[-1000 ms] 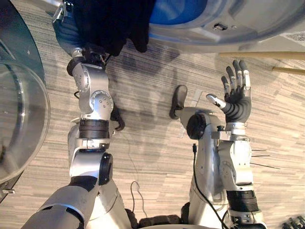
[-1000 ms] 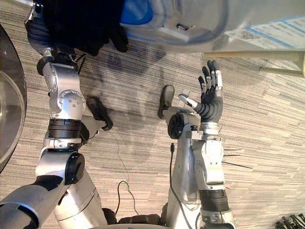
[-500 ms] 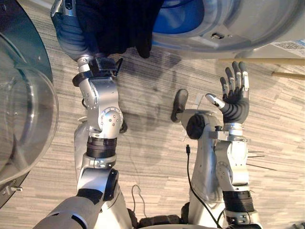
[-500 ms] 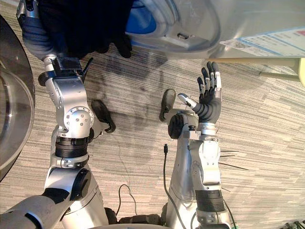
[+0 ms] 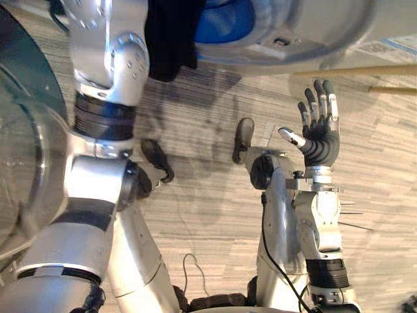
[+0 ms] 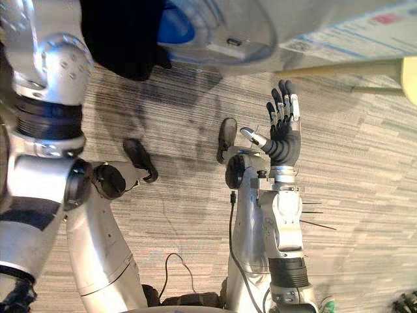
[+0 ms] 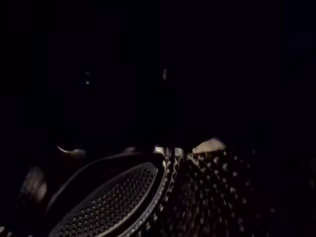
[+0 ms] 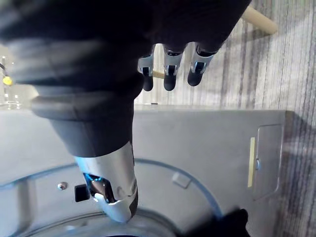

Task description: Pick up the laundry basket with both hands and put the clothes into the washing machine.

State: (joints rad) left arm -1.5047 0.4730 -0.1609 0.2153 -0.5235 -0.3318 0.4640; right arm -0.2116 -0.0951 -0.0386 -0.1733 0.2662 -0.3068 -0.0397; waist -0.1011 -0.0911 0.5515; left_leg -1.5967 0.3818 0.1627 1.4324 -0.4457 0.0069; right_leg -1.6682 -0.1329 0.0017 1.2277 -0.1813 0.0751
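A bundle of dark clothes point(image 5: 171, 45) hangs at the mouth of the washing machine point(image 5: 306, 29), over the edge of its blue opening point(image 5: 225, 18). The left arm point(image 5: 107, 62) reaches up into that bundle. The left hand is buried in the cloth, so its grip cannot be told. Its wrist view is dark, with the perforated drum wall point(image 7: 108, 197) close by. The right hand point(image 5: 320, 134) is held up over the striped floor point(image 5: 208, 202), well apart from the clothes, spread wide and holding nothing. The machine's glass door point(image 5: 29, 169) stands open on the robot's left.
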